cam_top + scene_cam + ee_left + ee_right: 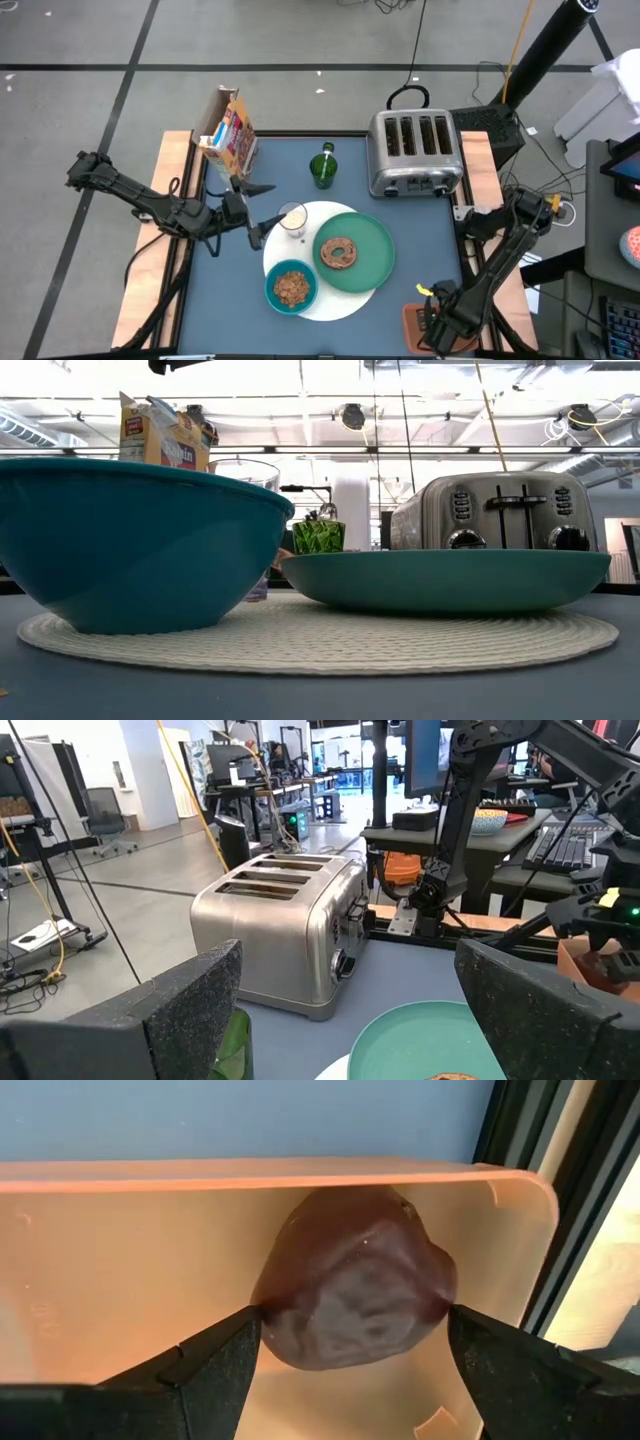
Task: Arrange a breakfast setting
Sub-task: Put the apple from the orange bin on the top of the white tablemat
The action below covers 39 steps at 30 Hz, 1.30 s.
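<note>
Two right-gripper jaws straddle the dark-red fruit in its tray — spread, not yet clamped.

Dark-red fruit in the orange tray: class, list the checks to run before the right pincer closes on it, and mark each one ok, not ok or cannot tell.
1. Right pincer open: ok.
2. Dark-red fruit between its fingers: ok, one finger on each side.
3. Fingers touching the fruit: cannot tell.
4. Fruit lying in the orange tray: ok.
5. Spot free on the white placemat beside the green plate and teal bowl: ok.
6. Left pincer away from the tray: ok, open near the milk glass.
</note>
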Motion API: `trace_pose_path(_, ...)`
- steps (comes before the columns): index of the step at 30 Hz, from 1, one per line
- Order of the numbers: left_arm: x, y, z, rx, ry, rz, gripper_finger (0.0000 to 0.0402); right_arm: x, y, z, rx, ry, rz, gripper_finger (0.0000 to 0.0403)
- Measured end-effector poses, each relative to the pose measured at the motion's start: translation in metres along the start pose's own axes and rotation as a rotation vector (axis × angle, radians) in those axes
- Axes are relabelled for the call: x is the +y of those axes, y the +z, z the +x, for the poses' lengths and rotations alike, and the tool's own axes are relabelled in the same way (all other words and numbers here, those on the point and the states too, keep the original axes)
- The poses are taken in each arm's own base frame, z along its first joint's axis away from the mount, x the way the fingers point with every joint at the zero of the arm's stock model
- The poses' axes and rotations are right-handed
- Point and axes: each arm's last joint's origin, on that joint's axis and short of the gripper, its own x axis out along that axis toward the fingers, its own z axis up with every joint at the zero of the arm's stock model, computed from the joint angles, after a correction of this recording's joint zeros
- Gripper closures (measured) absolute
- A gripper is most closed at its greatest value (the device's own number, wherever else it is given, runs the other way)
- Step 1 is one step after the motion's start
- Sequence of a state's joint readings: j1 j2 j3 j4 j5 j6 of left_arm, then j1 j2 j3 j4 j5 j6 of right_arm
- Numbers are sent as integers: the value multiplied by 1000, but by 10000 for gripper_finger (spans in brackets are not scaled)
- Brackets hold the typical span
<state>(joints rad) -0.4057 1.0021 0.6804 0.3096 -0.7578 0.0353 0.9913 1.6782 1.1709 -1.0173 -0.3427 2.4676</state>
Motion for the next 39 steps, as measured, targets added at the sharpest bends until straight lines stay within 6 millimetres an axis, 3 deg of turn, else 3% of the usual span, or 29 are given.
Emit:
trace_pose_path(12, 0, 0, 0, 0, 0, 11, 30, 2, 0, 2, -5, -2, -14, 90)
trace_pose_path(21, 0, 0, 0, 0, 0, 12, 30, -6, 3, -10, 15, 22, -16, 90)
trace_pose_path(39, 0, 0, 0, 0, 0, 3, 30, -4, 12, -13, -36, 12, 30, 90)
